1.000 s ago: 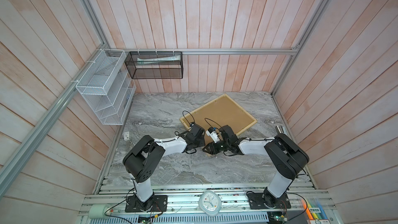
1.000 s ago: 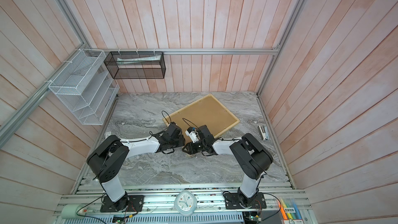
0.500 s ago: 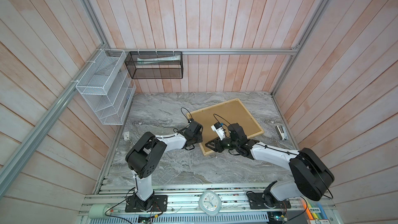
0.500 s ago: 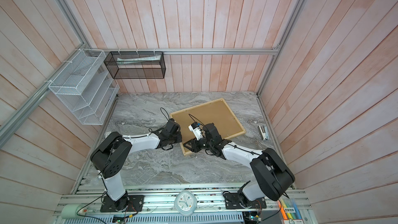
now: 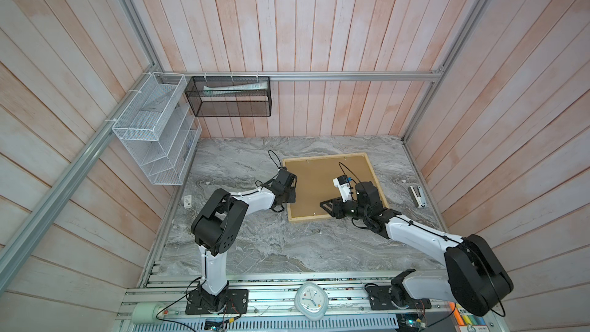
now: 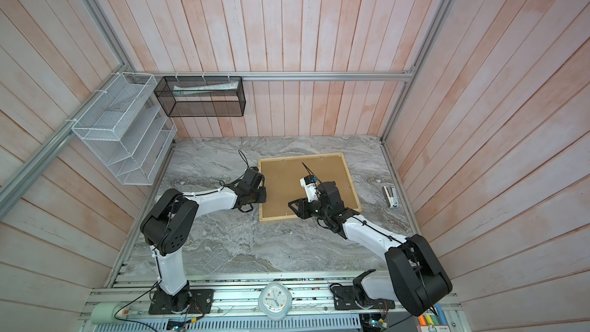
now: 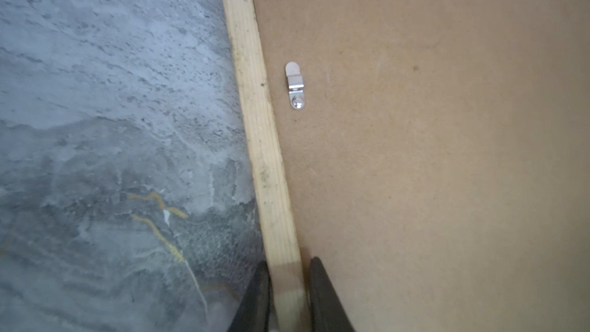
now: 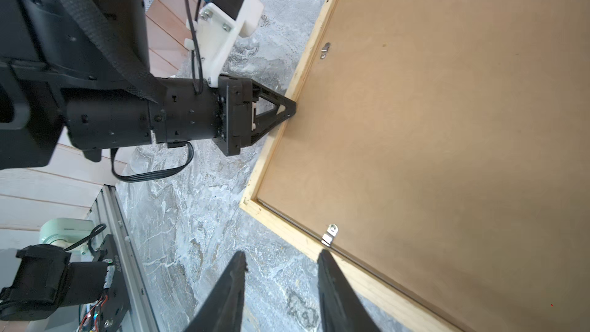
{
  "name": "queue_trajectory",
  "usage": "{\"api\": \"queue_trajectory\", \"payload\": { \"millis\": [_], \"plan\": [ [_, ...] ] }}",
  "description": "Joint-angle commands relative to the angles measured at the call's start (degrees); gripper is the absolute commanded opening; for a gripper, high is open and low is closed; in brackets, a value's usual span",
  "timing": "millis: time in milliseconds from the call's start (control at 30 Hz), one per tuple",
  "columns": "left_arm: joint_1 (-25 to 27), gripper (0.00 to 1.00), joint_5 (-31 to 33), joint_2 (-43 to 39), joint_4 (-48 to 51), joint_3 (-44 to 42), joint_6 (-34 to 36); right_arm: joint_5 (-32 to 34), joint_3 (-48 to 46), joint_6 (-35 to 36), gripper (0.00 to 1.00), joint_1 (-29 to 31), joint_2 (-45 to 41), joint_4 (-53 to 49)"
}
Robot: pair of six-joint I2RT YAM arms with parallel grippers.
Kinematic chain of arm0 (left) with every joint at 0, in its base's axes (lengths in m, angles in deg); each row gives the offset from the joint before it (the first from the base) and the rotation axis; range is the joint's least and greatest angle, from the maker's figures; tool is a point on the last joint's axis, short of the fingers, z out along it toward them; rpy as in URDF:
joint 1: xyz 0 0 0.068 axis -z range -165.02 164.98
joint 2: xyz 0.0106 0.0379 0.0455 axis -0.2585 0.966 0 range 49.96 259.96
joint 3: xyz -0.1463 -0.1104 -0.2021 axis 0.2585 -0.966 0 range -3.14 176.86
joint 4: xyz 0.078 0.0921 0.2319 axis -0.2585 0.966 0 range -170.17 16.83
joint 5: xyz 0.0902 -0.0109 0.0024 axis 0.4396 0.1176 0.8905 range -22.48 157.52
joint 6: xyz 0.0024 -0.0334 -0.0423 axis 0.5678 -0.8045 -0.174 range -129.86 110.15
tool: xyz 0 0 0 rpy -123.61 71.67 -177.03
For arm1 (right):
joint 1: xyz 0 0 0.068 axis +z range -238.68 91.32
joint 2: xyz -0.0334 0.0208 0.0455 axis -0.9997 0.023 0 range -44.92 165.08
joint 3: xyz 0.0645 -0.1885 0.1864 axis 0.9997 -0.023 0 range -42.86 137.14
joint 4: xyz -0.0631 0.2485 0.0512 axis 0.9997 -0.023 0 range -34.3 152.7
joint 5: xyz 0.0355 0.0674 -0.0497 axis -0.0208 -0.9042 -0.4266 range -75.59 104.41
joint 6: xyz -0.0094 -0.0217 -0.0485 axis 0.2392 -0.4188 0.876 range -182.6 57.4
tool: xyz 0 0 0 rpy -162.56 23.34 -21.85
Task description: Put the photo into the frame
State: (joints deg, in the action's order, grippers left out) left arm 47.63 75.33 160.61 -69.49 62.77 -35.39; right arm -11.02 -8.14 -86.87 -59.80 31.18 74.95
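Observation:
The frame [image 5: 324, 156] [image 6: 300, 156] lies back up on the marble table, right of centre in both top views, with a brown backing board [image 5: 319, 186] filling it. My left gripper [image 7: 289, 265] [image 5: 290, 195] is shut on the frame's left slat [image 7: 255, 91], one finger outside it and one on the board side. My right gripper [image 8: 281, 254] [image 5: 325, 209] hangs open near the front left corner. One of its fingers is over the front slat [image 8: 351, 276], the other over bare marble. The photo is out of view.
Small metal turn clips [image 7: 295, 86] [image 8: 330, 234] sit on the backing board near the slats. A stapler [image 5: 416, 197] lies by the right wall. A white wire rack [image 5: 153, 129] and a black mesh basket [image 5: 228, 97] hang at the back left.
The frame has turned from a diagonal lie to nearly square with the table and slid right. My left gripper has closed on its left slat. The right arm has stretched out.

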Motion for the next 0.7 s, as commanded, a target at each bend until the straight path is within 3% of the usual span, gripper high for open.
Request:
{"api": "queue_trajectory", "payload": {
  "millis": [0,67,133,333,667],
  "plan": [
    [-0.39,0.12,6.45,2.93,12.92,-0.11,6.27,6.95,2.57,-1.66,0.39,-0.42,1.9,-3.04],
    [-0.39,0.12,7.52,2.11,13.15,-0.21,7.82,13.61,4.7,-4.06,0.4,-0.46,4.2,-4.78],
    [-0.39,0.12,6.41,0.94,12.2,-0.75,8.98,15.37,8.58,-4.1,0.4,-0.92,8.22,-6.09],
    [-0.39,0.3,2.66,-2.69,9.16,-2.93,6.73,10.67,20.27,-4.93,0.39,-0.56,21.53,-3.82],
    [-0.39,0.3,-3.3,-7.15,6.67,-8.12,3.26,7.14,38.61,-9.01,0.37,2.48,40.53,-2.6]
  ]
}}
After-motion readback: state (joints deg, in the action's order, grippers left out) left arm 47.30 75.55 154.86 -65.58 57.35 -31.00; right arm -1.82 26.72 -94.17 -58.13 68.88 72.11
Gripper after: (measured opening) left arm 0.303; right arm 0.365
